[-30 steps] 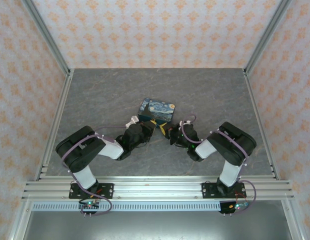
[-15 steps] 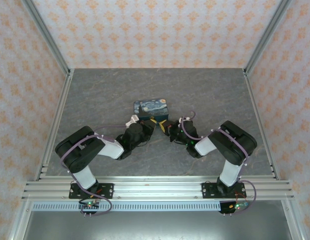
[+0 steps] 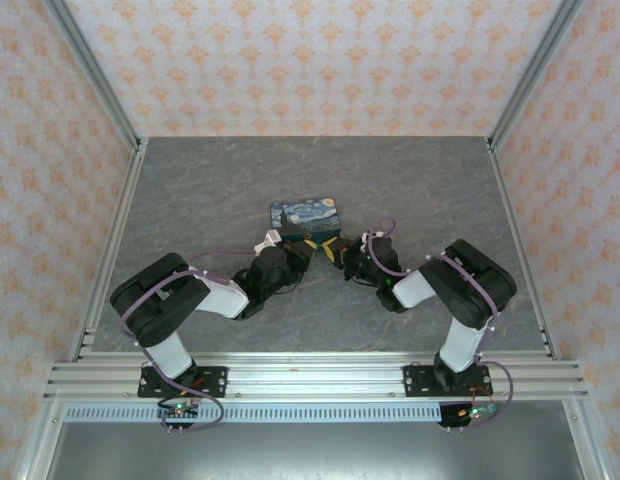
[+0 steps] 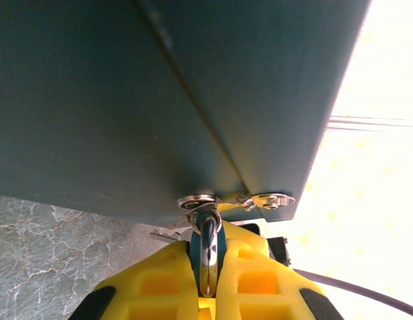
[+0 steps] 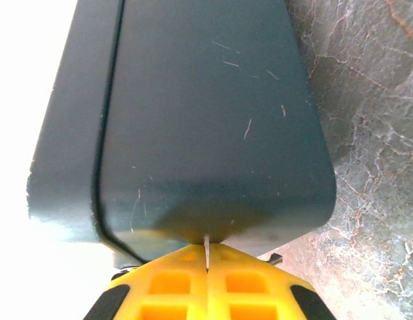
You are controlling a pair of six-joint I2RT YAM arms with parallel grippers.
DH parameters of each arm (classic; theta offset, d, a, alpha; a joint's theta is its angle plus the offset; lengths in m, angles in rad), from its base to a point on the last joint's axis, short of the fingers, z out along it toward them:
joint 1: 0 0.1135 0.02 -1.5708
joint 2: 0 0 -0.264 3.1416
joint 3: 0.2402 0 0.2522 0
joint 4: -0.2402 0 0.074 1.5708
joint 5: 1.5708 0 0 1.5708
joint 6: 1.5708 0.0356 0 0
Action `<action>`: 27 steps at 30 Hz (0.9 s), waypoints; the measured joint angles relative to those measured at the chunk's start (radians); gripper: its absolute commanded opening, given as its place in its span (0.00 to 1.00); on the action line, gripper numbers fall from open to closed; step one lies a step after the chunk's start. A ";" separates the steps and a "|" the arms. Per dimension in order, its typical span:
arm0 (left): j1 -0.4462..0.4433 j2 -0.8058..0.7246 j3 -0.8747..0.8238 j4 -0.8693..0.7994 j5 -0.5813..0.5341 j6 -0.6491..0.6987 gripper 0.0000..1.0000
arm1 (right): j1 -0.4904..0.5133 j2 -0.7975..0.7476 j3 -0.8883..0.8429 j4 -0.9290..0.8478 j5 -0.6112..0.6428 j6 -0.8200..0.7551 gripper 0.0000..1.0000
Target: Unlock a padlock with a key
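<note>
The box [image 3: 305,217], dark blue with a starry swirl print, is at mid-table between both grippers. In the left wrist view its dark side [image 4: 126,100] is close above, with a silver latch on its lower edge. The small padlock, teal with a silver shackle, hangs at that latch, and my left gripper [image 4: 208,245] is shut on the padlock. My right gripper [image 5: 206,249] is pressed shut against the box's [image 5: 206,120] lower edge, with a thin pale sliver pinched between its yellow fingers [image 5: 253,280].
A silver key [image 4: 168,233] hangs from a ring beside the left fingers. Grey marbled tabletop [image 3: 190,190] lies all round the box. Aluminium rails [image 3: 510,220] and patterned walls bound the table on three sides.
The box has swung from a tilted pose to level and shifted slightly left. Both grippers have followed it, still held against its near edge.
</note>
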 measured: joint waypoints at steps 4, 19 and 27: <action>0.000 0.000 0.002 -0.001 -0.001 0.000 0.00 | 0.004 0.000 0.002 -0.003 0.006 0.001 0.00; -0.002 0.002 0.012 0.013 -0.013 0.000 0.00 | 0.034 0.000 0.024 0.004 0.030 0.163 0.00; -0.002 0.007 0.013 0.018 -0.020 0.000 0.00 | 0.043 0.000 0.026 0.000 0.053 0.216 0.00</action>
